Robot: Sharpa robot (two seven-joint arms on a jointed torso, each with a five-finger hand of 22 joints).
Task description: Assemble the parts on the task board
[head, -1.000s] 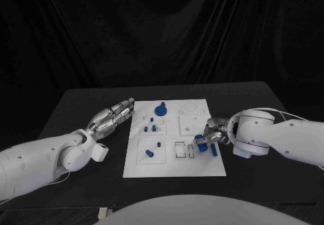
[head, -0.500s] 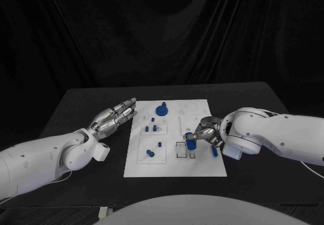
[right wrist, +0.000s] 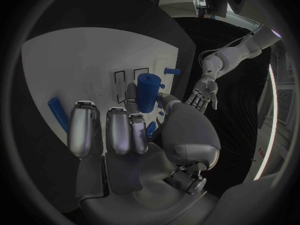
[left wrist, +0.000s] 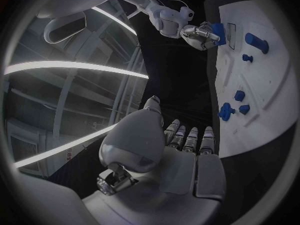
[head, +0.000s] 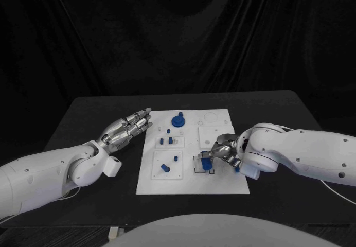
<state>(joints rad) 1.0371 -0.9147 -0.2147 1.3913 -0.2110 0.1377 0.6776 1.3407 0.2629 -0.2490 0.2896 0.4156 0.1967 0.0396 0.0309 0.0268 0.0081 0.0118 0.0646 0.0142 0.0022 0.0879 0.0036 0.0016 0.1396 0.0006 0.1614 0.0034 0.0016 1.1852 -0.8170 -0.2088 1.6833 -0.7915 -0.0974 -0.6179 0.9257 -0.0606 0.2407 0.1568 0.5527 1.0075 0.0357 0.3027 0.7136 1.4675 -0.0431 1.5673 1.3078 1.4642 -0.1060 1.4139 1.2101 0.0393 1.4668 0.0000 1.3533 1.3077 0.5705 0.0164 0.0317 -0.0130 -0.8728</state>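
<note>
The white task board (head: 223,182) lies in the middle of the black table. My right hand (head: 221,152) pinches a blue cylinder (head: 204,163) between thumb and a finger, just above the outlined slots (head: 199,165) on the board's near right part. The right wrist view shows the cylinder (right wrist: 148,92) upright in the pinch, with the slots (right wrist: 120,78) beyond it. A blue bar (head: 236,164) lies at the board's right edge, partly behind the hand. My left hand (head: 126,128) hovers flat with fingers spread, just left of the board, holding nothing.
A blue round knob (head: 178,121) stands at the board's far middle. Small blue pegs (head: 167,140) and another blue piece (head: 164,168) occupy the left-hand plates. Bare black table (head: 289,113) surrounds the board on all sides.
My right hand has carried the blue cylinder a little leftward, from just right of the slots to over them. The left hand has stayed put.
</note>
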